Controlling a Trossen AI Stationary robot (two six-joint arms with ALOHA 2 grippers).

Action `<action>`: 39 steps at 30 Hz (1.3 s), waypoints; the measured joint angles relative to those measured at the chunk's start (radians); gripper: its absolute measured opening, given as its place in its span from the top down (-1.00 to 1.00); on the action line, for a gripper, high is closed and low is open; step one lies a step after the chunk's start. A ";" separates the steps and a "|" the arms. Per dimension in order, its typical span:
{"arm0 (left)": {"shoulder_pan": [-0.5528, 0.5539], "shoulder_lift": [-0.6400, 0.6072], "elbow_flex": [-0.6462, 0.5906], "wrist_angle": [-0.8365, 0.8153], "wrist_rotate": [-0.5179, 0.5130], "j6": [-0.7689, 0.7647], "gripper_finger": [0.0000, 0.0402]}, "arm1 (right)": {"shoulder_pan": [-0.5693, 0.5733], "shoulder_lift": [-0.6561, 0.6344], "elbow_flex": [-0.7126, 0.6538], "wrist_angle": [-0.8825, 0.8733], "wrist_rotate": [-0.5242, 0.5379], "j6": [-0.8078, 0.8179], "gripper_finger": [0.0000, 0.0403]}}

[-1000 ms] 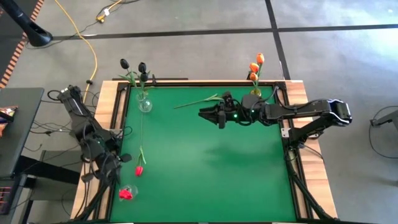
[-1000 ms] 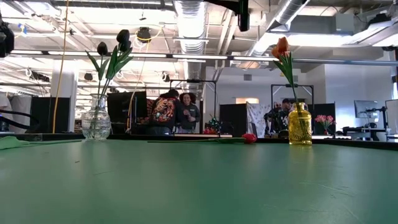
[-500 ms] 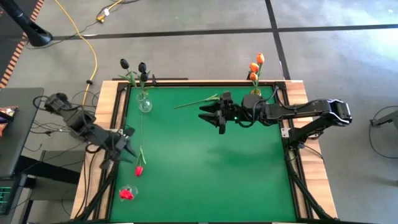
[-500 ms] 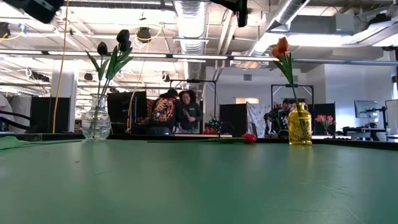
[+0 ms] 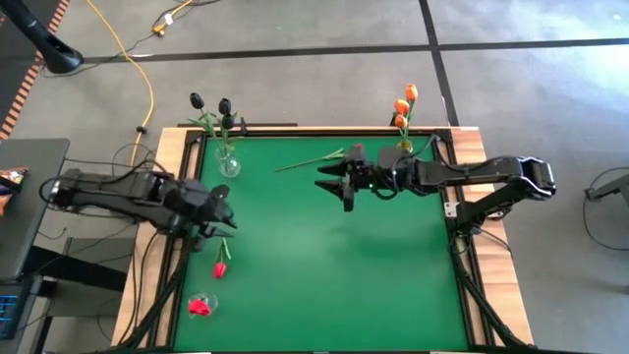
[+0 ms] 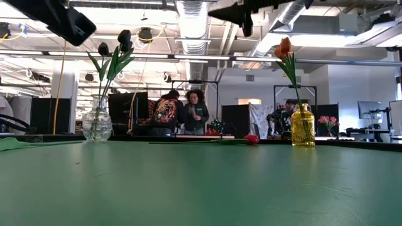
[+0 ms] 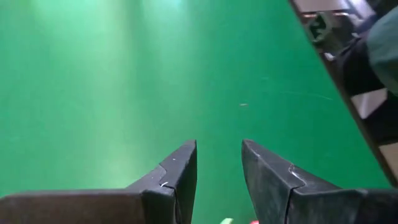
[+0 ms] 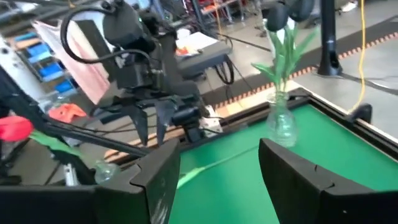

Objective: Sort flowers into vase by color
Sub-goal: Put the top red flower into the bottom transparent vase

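Observation:
A clear vase [image 5: 228, 163] at the far left holds black tulips [image 5: 224, 106]. At the far right a yellow vase [image 5: 403, 147] holds orange tulips [image 5: 402, 106]. One red tulip [image 5: 220, 267] lies on the green mat near the left edge, its stem pointing to the far edge. My left gripper [image 5: 226, 212] hovers open over that stem, with only mat between its fingers [image 7: 180, 168]. A second red tulip [image 6: 252, 139] lies along the far edge. Beside it, my right gripper [image 5: 332, 187] hangs open and empty in the air, pointing left. A small glass vase [image 5: 201, 305] with a red head sits near the left corner.
The middle and right of the mat [image 5: 344, 275] hold nothing. Cables and the wooden table frame [image 5: 167, 187] lie along the left edge under my left arm. People [image 6: 188, 113] stand in the room beyond the far edge.
My left arm has swung from the near-left corner toward the far edge and inward over the mat. It now reaches over the lying red tulip's stem. My right gripper has stayed in place and rolled about its own axis. No flower has moved.

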 joint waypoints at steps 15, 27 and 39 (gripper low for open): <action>0.383 0.155 -0.001 0.035 0.013 0.073 0.43 | -0.114 0.000 0.000 -0.149 -0.155 -0.002 -0.21; 0.437 0.573 0.054 0.555 -0.114 -0.007 0.43 | -0.171 0.000 0.000 -0.289 -0.155 0.001 -0.21; 0.448 1.076 0.424 0.638 -0.242 0.121 0.43 | -0.124 0.000 0.000 -0.449 -0.181 0.059 -0.21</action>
